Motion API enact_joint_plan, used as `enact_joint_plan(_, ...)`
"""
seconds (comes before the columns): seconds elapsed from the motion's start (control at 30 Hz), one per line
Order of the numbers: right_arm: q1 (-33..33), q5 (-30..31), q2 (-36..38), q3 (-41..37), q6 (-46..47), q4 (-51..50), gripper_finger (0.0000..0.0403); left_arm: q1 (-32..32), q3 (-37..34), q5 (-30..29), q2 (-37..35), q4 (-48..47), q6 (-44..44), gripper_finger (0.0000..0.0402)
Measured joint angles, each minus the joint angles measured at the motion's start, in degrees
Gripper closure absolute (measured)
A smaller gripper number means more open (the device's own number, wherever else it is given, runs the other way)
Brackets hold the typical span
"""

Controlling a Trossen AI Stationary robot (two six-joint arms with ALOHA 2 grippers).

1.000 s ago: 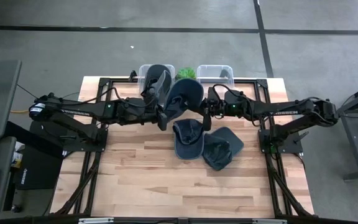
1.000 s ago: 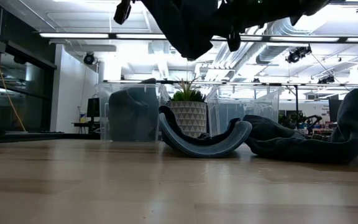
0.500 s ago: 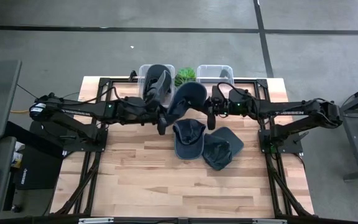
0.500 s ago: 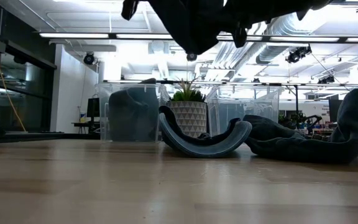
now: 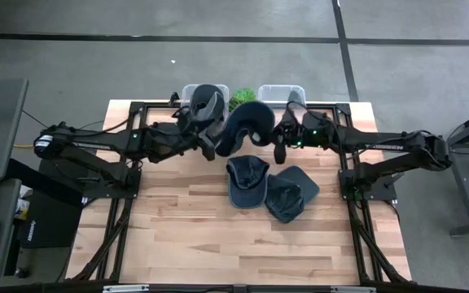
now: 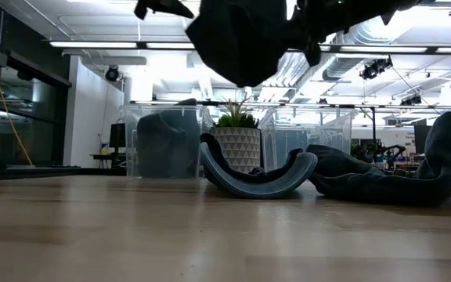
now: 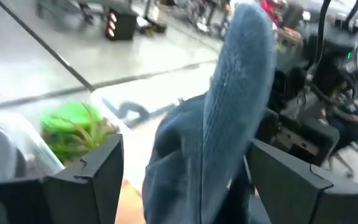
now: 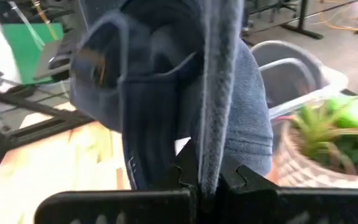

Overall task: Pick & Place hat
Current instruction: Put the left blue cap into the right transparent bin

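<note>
Hanging between both arms above the counter [image 5: 177,220], a blue hat [image 5: 247,126] is pinched at its brim by the right tool [image 8: 209,177]. Beside it, the left tool [image 5: 206,146] stands released, fingers apart. Clear bins [image 5: 282,96] lie just behind.

Overhead camera looks straight down; low camera looks level across the table [image 6: 131,235]; both wrist cameras closely frame one hat [image 7: 229,118].
</note>
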State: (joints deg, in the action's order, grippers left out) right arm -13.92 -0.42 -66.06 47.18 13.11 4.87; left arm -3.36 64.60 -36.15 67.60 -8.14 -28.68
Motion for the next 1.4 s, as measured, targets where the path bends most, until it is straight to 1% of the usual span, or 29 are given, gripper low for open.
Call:
enact_joint_plan(0.07,-1.6,0.1,1.7,0.0,0.3,-2.1,0.0403,0.0,0.1,-2.4,-0.5,-0.3,0.1,0.0122)
enact_joint_plan(0.17,-4.2,0.3,4.5,0.0,0.4,-6.1,0.0403,0.0,0.0,-4.7,-2.4,-3.6,0.0,0.0122)
enact_joint_plan(0.43,-12.6,0.5,11.8,0.0,-0.5,-15.2,0.0403,0.0,0.0,-7.5,-5.9,-11.9,-3.5,0.0121)
enact_joint_plan(0.57,-17.7,-1.8,13.5,0.0,-1.8,-17.4,0.0403,0.0,0.1,-8.5,-6.5,-13.2,-4.6,0.0121)
enact_joint_plan(0.83,-28.1,-8.0,13.2,0.0,-6.6,-19.5,0.0403,0.0,0.0,-8.9,-6.3,-13.5,-4.6,0.0121)
enact_joint_plan(1.0,-34.5,-13.1,13.0,0.0,-12.3,-20.1,0.0403,0.0,0.0,-8.1,-6.3,-13.6,-4.6,0.0121)
enact_joint_plan(1.1,-36.9,-13.9,11.8,0.0,-16.2,-20.1,0.0403,0.0,0.0,-7.6,-6.3,-14.6,-4.6,0.0121)
enact_joint_plan(1.2,-38.4,-16.3,9.3,0.0,-19.1,-18.8,0.0403,0.0,0.0,-6.9,-6.3,-15.2,-4.6,0.0121)
enact_joint_plan(1.3,-39.0,-14.9,6.2,0.0,-19.8,-18.8,0.0403,0.0,0.0,-6.3,-6.3,-15.2,-4.8,0.0121)
enact_joint_plan(1.4,-39.5,-15.4,3.4,0.0,-20.8,-17.1,0.0403,0.0,0.0,-6.0,-6.3,-15.3,-5.1,0.0121)
